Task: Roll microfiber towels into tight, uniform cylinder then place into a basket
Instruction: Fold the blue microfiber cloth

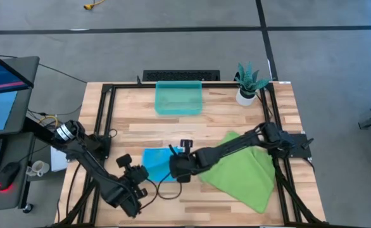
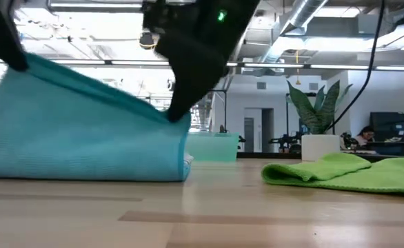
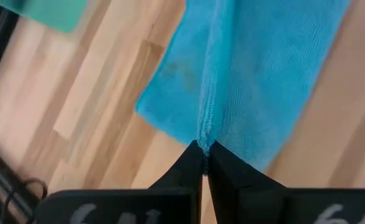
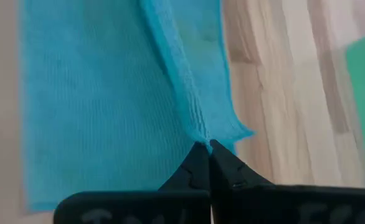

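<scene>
Blue towel (image 1: 155, 163) well in front of the basket (image 1: 179, 99), long side running left to right between both arms. Left gripper (image 3: 204, 151) pinched tight on its near left edge, right gripper (image 4: 206, 148) pinched tight on its right edge (both equally close). Green towel (image 1: 242, 172) flat, right of the basket's front.

Front centre: taken up by the blue towel (image 1: 155, 163), pinched at its left and right edges by the left gripper (image 1: 139, 179) and right gripper (image 1: 178, 171).
Right front: covered by the green towel (image 1: 244, 171) and crossed by the right arm.
Back centre: basket (image 1: 179, 98), bare wood left between it and the towels.
Back right corner: blocked by a potted plant (image 1: 249, 82).
</scene>
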Available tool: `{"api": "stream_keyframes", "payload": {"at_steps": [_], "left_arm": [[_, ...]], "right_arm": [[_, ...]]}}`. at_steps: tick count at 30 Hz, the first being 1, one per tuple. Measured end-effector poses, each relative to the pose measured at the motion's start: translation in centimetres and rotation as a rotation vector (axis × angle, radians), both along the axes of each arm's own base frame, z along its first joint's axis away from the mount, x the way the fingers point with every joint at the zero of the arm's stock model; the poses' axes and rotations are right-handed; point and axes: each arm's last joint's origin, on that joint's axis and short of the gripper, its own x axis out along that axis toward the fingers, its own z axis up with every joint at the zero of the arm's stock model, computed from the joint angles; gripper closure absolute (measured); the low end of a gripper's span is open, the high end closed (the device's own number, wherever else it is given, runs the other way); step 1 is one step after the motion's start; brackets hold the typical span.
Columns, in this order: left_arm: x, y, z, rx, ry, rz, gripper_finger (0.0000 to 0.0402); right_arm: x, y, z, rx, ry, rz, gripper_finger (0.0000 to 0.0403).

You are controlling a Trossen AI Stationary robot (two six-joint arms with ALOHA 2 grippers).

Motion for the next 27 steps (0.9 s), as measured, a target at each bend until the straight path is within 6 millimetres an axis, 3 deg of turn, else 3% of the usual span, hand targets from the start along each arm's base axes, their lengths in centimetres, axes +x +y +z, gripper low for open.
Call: {"api": "stream_keyframes", "payload": {"at_steps": [4, 12, 22, 27], "left_arm": [[0.5, 1.5, -1.1, 0.047, 0.024, 0.034, 0.0398], [1.0, 3.8, -2.7, 0.068, 0.091, 0.108, 0.0398], [1.2, 4.2, -3.0, 0.071, 0.118, 0.088, 0.0397], [1.2, 4.2, -3.0, 0.089, 0.133, 0.052, 0.0373]], "right_arm": [[0.6, -1.2, -1.6, 0.006, 0.032, -0.056, 0.0396], [0.6, -1.6, -1.3, 0.018, 0.022, -0.095, 0.0395], [0.6, -2.2, -1.4, 0.018, 0.033, -0.108, 0.0396], [0.7, -2.4, -1.4, 0.022, 0.034, -0.113, 0.0395]]}}
